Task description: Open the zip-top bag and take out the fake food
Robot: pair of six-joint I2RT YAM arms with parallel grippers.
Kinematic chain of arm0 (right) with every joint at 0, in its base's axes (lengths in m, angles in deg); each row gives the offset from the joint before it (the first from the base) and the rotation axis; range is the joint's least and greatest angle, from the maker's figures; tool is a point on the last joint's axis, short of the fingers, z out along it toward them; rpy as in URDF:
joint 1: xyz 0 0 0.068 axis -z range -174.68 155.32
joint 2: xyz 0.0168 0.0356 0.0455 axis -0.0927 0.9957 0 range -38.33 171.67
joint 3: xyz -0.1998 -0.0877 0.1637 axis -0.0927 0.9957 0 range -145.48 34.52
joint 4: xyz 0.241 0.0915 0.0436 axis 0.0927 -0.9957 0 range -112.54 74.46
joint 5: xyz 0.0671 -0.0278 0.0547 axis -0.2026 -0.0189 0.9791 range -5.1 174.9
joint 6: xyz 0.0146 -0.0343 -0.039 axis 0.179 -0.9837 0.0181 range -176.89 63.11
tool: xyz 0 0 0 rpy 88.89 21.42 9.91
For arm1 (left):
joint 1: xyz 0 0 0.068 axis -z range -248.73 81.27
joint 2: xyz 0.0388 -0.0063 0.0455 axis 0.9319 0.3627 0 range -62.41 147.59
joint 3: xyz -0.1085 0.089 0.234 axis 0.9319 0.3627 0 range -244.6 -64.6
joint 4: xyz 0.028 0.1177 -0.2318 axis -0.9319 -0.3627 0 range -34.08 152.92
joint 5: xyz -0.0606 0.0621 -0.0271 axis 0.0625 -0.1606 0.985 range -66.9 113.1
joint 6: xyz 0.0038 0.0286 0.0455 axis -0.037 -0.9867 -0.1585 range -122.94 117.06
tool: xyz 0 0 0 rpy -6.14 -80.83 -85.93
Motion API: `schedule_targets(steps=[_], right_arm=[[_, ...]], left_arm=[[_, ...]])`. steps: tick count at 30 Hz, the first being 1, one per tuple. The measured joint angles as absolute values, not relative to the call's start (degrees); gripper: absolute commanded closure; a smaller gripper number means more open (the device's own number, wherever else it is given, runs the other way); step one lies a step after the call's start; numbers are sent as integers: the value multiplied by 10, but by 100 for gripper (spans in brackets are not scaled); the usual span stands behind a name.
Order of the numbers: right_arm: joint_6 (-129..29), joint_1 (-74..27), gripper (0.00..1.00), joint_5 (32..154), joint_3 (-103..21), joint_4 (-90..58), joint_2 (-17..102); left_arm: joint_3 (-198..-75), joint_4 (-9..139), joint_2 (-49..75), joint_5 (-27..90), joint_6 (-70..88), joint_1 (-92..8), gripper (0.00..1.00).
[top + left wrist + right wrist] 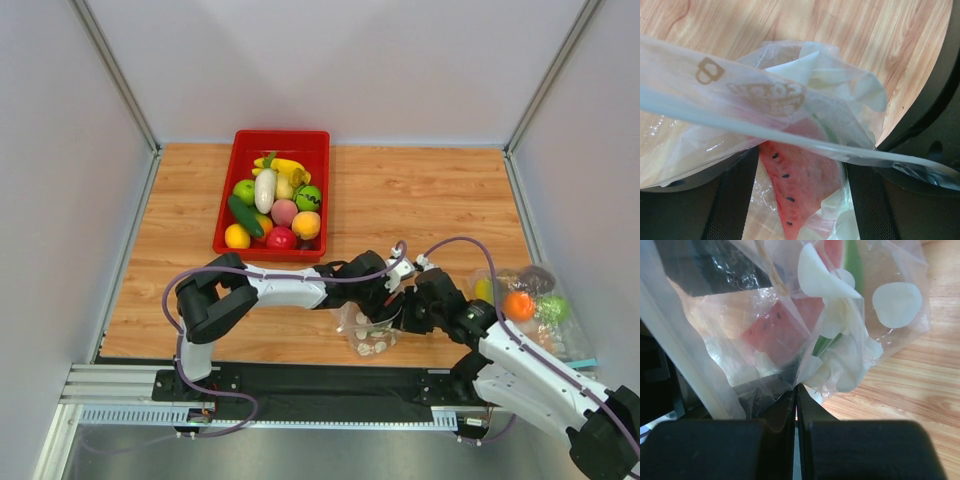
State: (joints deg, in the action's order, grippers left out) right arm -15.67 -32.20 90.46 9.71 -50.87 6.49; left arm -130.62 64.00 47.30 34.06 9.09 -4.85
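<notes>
At the wooden table's (430, 200) near edge, bare wood surrounds the zip-top bag (372, 335). The right gripper (796, 389) pinches its film. The left gripper (802, 172) gapes around the bagged watermelon slice (802, 192). The brown print (767, 95) reads backwards and is illegible.

Clear zip-top bag (890, 305) with white dots, red fake food (800, 185) with black seeds, red tray (283, 136).
</notes>
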Motion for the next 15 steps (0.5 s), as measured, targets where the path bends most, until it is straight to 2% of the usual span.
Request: schedule_targets(steps=[4,5,10,15], right_arm=[[-151,-320,100,897,97,-515,59],[-150,-320,100,895,97,-515,58],[-143,-319,100,887,93,-513,53],[-152,-320,100,881,87,-513,53]], left_arm=[[-1318,629,478,327,91,-43,33],[-1319,627,478,324,91,-42,44],[-1330,624,478,316,80,-34,76],[-1324,627,467,302,68,-32,84]])
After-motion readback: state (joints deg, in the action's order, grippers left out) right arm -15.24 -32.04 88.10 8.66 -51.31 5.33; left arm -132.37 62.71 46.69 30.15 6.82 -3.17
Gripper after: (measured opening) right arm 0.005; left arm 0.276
